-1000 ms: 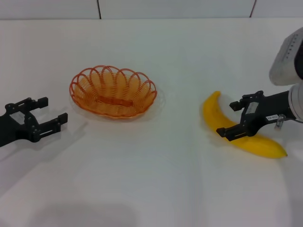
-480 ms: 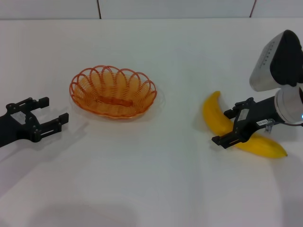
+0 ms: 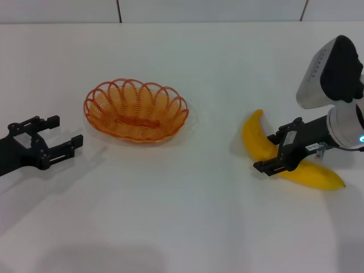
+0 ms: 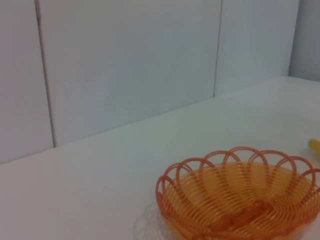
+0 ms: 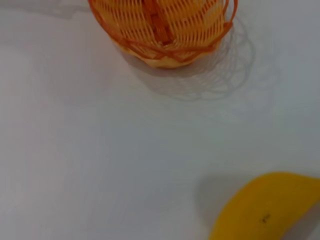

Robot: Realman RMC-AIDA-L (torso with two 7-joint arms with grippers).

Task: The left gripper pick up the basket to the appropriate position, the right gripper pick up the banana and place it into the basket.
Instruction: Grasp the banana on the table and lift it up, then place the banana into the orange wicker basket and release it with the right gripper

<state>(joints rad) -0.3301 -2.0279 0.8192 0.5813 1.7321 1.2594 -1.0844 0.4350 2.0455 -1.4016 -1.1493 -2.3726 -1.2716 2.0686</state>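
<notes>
The orange wire basket stands on the white table, left of centre. It also shows in the left wrist view and the right wrist view. The yellow banana lies on the table at the right, also seen in the right wrist view. My right gripper is open and straddles the banana's middle, one finger on each side. My left gripper is open and empty, low over the table to the left of the basket and apart from it.
A white panelled wall runs along the table's far edge. The bulky white right arm hangs above the banana's right end. Bare table lies between basket and banana and in front.
My right gripper has shifted slightly left and lower across the banana, and its white arm has come further into view. The left gripper, basket and banana have not moved.
</notes>
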